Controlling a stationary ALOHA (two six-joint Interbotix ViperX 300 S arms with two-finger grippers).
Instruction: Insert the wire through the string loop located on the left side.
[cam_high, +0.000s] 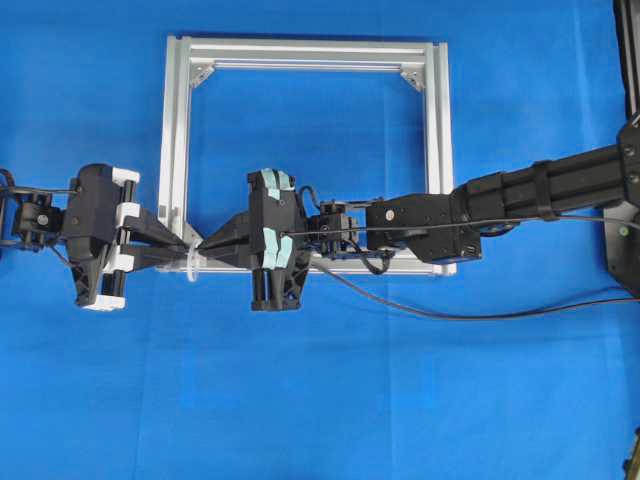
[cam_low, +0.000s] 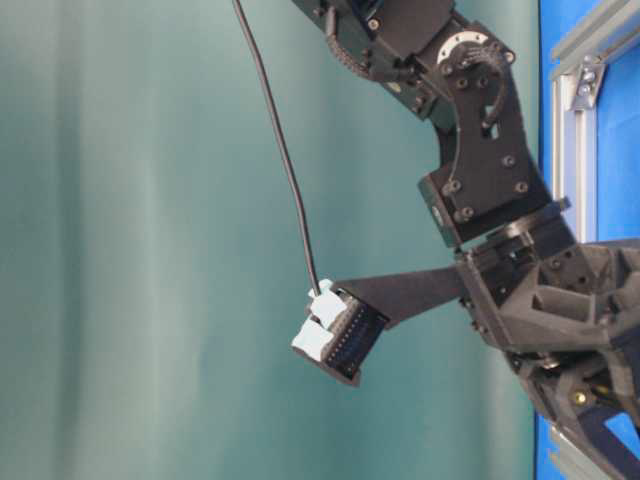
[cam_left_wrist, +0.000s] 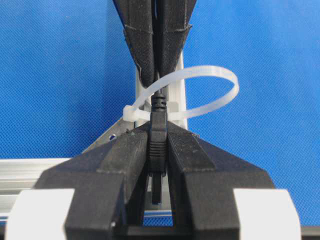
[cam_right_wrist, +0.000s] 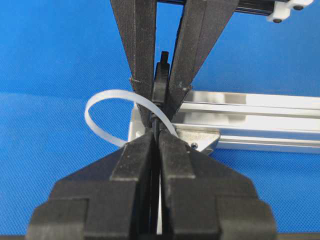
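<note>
At the silver aluminium frame's (cam_high: 175, 150) bottom-left corner, both grippers meet so the thin black wire (cam_left_wrist: 158, 131) passes through the whitish string loop (cam_left_wrist: 200, 92). The left gripper (cam_left_wrist: 158, 150) clamps its plug; the right gripper (cam_right_wrist: 156, 145) pinches the cable just behind the loop.

Pretty cramped around the string loop (cam_left_wrist: 200, 92). It sits at the lower left corner of the silver frame (cam_high: 303, 52), and both grippers meet nose to nose right there: the left gripper (cam_left_wrist: 158, 150) clamped on the plug of the wire (cam_left_wrist: 158, 132) on one side of the loop, the right gripper (cam_right_wrist: 156, 142) pinching the cable on the other. The loop's opening is taken up by the wire. Inside the frame, above the arms, the blue mat (cam_high: 320, 400) lies bare, same below the frame.
</note>
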